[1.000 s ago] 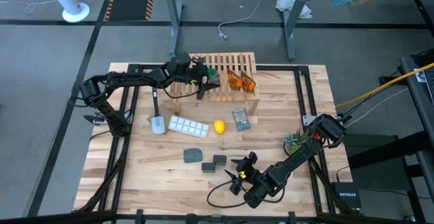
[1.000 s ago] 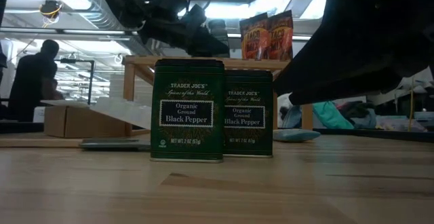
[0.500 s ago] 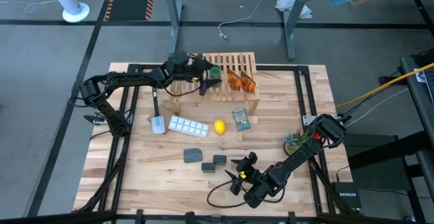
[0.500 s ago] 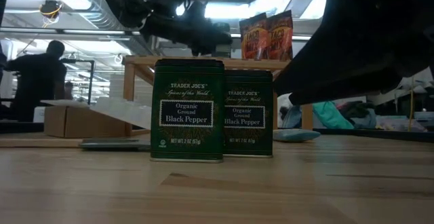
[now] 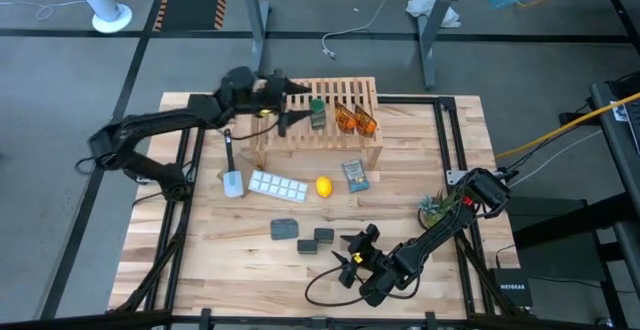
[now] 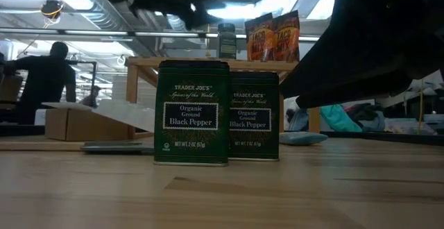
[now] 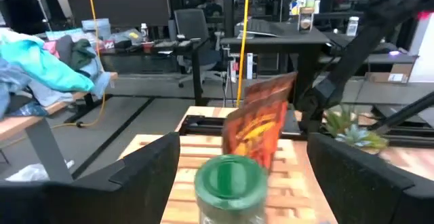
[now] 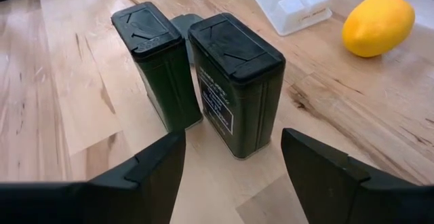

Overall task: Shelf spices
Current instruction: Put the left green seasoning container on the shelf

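Left end effector: hovering open and empty beside the shelf. Just ahead of it, jar with green lid standing upright on the shelf; beyond that, two orange-brown packets, likely light, crinkly and slippery. Right end effector: fingers part open, holding nothing, facing two dark boxes standing together on the table. Boxes probably rigid, light; gripping across flat sides advisable.

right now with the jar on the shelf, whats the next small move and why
Probably draw the open left hand back away from the jar and shelf. The jar and packets stand on the shelf, while both tins sit on the table, right ahead of the part-open right hand. The left hand hangs open beside the jar.
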You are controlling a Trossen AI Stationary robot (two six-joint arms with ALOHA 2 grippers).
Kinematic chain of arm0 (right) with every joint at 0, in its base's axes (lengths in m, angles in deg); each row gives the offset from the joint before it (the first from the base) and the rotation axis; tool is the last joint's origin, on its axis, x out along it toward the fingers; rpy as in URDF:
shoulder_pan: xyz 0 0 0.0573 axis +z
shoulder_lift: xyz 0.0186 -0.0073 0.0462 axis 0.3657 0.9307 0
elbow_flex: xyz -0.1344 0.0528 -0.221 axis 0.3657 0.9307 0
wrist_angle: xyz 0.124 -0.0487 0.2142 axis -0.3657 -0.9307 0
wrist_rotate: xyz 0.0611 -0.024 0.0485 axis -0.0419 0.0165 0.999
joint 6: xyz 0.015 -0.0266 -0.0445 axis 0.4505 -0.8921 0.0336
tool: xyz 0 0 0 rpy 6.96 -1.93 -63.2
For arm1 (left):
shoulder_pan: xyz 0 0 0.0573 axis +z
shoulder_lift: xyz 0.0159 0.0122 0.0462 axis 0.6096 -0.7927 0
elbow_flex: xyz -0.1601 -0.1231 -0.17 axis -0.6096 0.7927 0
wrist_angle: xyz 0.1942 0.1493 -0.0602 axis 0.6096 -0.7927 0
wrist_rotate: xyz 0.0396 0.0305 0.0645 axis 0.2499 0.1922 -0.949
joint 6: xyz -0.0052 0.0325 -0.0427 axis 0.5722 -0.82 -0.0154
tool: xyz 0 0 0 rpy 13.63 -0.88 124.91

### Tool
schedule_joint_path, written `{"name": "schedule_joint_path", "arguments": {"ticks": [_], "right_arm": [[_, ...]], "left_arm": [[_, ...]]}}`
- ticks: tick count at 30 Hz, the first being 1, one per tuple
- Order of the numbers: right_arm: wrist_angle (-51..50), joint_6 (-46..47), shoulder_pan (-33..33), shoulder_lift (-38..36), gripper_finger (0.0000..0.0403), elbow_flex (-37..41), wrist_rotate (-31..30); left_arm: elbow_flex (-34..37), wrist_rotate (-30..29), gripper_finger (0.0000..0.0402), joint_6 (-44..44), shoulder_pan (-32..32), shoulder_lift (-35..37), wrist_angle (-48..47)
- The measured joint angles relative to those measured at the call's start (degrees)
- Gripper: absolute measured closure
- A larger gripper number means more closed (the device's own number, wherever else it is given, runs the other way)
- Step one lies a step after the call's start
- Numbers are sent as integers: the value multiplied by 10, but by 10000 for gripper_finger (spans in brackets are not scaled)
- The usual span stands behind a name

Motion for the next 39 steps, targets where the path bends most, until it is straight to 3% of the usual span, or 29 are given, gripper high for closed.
{"name": "schedule_joint_path", "arguments": {"ticks": [4,8,12,15,21,28,34,39], "right_arm": [[1,0,0,0,152,0,12],[1,0,0,0,152,0,26],[2,0,1,0,152,0,43],[1,0,5,0,152,0,64],[1,0,34,0,152,0,69],[0,0,78,0,152,0,62],[-1,0,96,0,152,0,53],[-2,-6,95,0,152,0,47]], "left_arm": [[0,-7,86,-11,-14,100,-157],[0,-22,86,-29,-71,183,-338],[0,-103,86,-4,-170,235,-480],[31,-169,86,64,-261,256,-512],[135,-289,86,191,-431,257,-458],[259,-412,86,322,-568,217,-270],[299,-482,86,383,-637,116,-109],[299,-503,86,394,-658,5,-12]]}}
